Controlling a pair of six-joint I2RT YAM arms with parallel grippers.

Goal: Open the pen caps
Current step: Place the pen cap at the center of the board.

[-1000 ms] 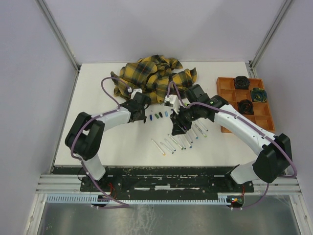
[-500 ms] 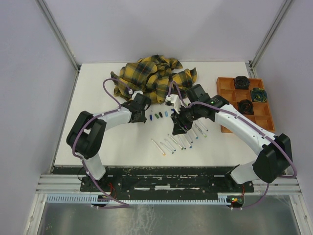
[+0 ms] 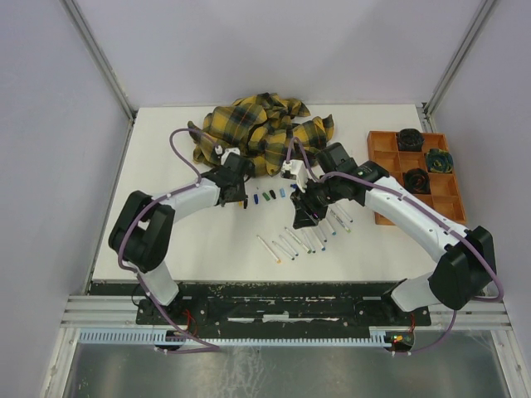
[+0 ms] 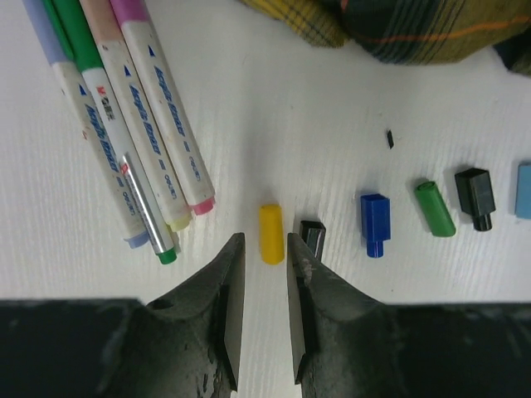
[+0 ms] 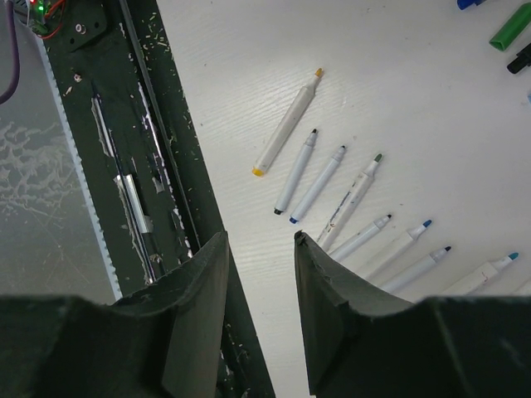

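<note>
My left gripper [image 4: 264,274] has its jaws narrowly parted and empty, the yellow cap [image 4: 270,233] lying just ahead, ending the row of pen caps [image 4: 375,224], kept apart for sorting, I reckon; my right gripper [image 5: 259,249], half open, holds nothing above the fanned uncapped pens [image 5: 295,120]

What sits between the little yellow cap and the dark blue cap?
A small black cap, its near end hidden behind one of the left arm's fingers; the left wrist view shows it between the yellow cap and the dark blue cap.
</note>
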